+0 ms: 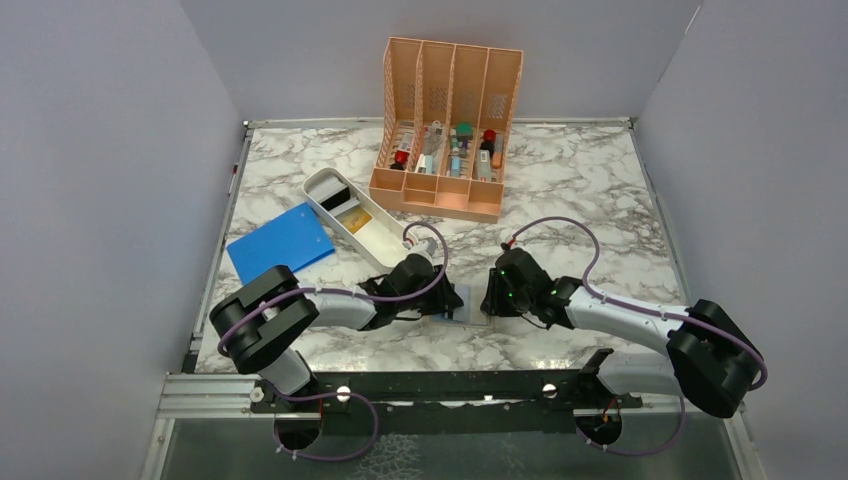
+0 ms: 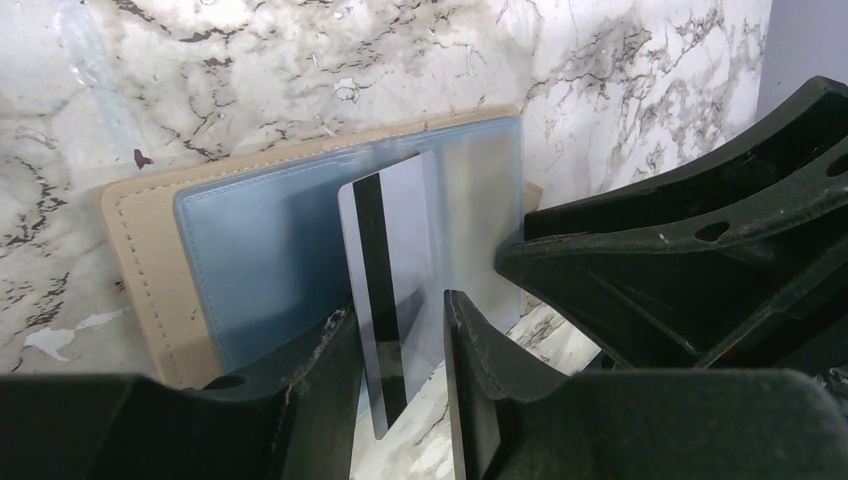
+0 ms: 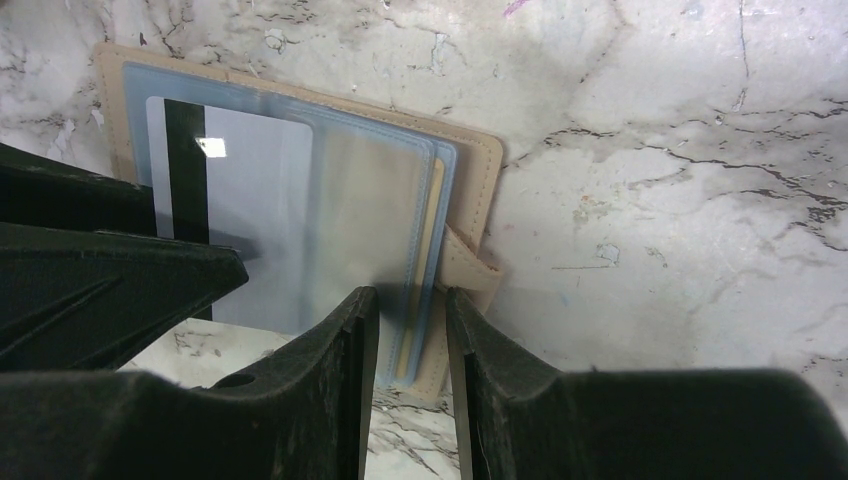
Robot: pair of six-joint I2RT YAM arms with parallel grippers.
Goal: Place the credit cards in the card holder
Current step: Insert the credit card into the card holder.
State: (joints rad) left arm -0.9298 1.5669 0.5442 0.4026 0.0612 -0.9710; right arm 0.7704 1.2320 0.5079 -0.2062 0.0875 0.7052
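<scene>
The tan card holder point(image 1: 468, 316) lies open near the table's front middle, between both grippers. In the left wrist view its clear sleeves point(image 2: 260, 250) face me. A silver credit card point(image 2: 395, 230) with a black stripe is partly in a sleeve. Its near end sits between the jaws of my left gripper point(image 2: 398, 305), leaning on the left finger, with marble showing beside the right finger. My right gripper point(image 3: 408, 292) has its jaws narrowly apart around the holder's sleeve edges point(image 3: 440, 230), by the snap tab. A yellow card edge point(image 3: 430, 260) shows in a sleeve. A gold card point(image 1: 352, 222) lies in the white tray.
A white oblong tray point(image 1: 345, 215) stands behind the left gripper point(image 1: 447, 303). A large blue sheet point(image 1: 280, 245) lies at the left. An orange slotted rack point(image 1: 445, 130) with small items stands at the back. The right gripper point(image 1: 490, 298) sits close to the left one. Grey walls enclose the table.
</scene>
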